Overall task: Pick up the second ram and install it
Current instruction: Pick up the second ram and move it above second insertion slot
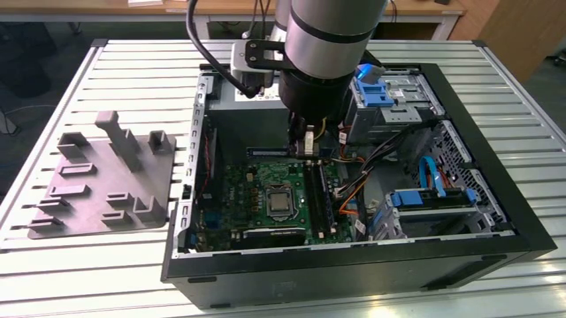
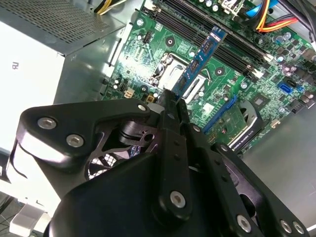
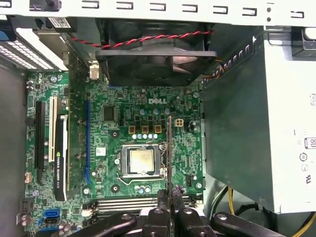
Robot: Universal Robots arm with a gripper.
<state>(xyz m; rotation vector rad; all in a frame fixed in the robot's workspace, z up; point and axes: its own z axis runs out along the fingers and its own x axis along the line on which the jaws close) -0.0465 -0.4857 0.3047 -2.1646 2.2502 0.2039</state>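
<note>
My gripper (image 1: 305, 144) is inside the open computer case, above the green board, and is shut on the second ram (image 2: 201, 57). This is a long thin blue-green stick. It sticks out from between the fingers (image 2: 170, 113) beside the CPU socket (image 2: 168, 74). The first wrist view shows the ram (image 3: 169, 148) edge-on as a thin dark line beside the socket (image 3: 140, 162). In the exterior view it is a short blue strip (image 1: 267, 152) pointing toward that view's left. The stick lies crosswise to the long black slots (image 2: 197, 24) and hangs clear above the board.
A grey holder tray (image 1: 102, 182) with upright posts lies on the slatted table at the exterior view's left. The black case wall (image 1: 354, 268) rings the board. A fan (image 3: 155, 54), a grey power supply (image 3: 291, 123), loose cables (image 1: 354, 192) and blue drive brackets (image 1: 415, 199) crowd the case.
</note>
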